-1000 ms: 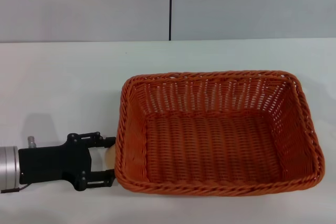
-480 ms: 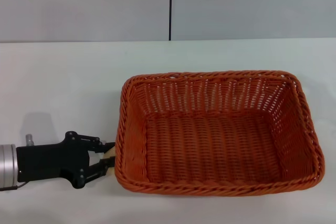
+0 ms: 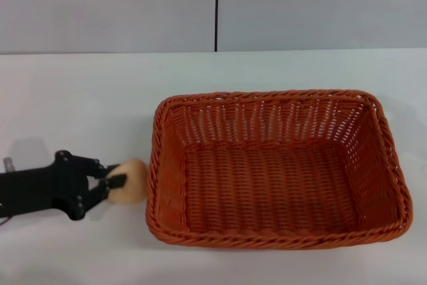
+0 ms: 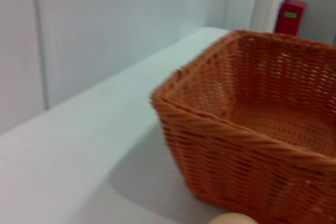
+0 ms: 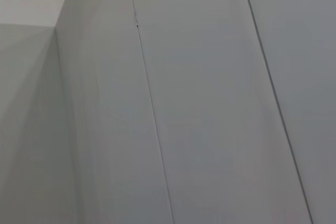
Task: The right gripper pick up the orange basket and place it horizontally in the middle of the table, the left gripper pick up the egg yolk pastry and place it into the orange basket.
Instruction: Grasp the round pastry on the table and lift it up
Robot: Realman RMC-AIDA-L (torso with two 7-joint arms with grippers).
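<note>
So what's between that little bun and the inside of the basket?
Only the orange basket's woven side wall, in the head view; the egg yolk pastry hangs just outside it.

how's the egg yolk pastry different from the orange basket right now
The egg yolk pastry is a small, smooth, pale tan ball; the orange basket is a large, rectangular, deep orange woven piece. The pastry is clamped in the left gripper, while nothing holds the basket, which rests on the table. The pastry is solid; the basket is open and has nothing inside. Both lie close together, the pastry just outside the basket's left wall.
</note>
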